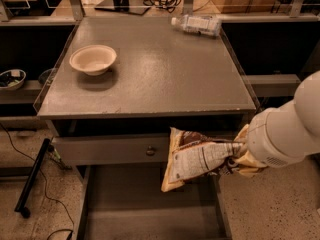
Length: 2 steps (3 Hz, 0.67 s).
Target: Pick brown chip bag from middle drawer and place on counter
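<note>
The brown chip bag [196, 158], dark brown foil with tan edges and a white label panel, hangs in the air above the open middle drawer [145, 204], in front of the closed drawer front. My gripper [236, 158] reaches in from the right on the white arm and is shut on the bag's right end. The bag sits below the front edge of the grey counter [155, 69]. The drawer floor under the bag is bare.
A cream bowl [93, 59] stands on the counter at the left. A clear plastic bottle [196, 24] lies at the counter's back right. Clear guard strips line the counter's sides. The upper drawer front has a small knob [150, 150]. Cables lie on the floor at the left.
</note>
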### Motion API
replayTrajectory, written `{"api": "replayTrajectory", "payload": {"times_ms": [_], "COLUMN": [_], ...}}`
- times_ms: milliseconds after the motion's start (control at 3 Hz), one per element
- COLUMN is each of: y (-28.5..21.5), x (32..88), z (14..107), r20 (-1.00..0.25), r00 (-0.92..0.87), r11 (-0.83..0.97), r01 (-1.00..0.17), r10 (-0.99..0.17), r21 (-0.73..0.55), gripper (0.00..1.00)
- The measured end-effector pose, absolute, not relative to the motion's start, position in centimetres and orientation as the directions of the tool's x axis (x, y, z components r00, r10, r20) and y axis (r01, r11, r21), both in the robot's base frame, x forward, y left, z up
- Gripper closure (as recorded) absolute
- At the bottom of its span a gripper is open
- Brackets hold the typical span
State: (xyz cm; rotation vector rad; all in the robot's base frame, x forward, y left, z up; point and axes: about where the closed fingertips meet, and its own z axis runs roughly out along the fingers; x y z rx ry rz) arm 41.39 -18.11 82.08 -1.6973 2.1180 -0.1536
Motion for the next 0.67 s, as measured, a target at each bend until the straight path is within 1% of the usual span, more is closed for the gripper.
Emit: {"api": "replayTrajectory", "payload": {"times_ms": [333,667], "y": [-19.01,-19.11], "x": [42.13,42.33], "z": [87.65,87.47], "r20": [-0.236,-0.243], "r00": [-0.160,-0.161], "r11": [0.251,0.256], "r01": [-0.865,-0.864], "r10": [-0.958,-0.956], "r21": [-0.434,-0.433], "gripper": [1.00,1.00]}}
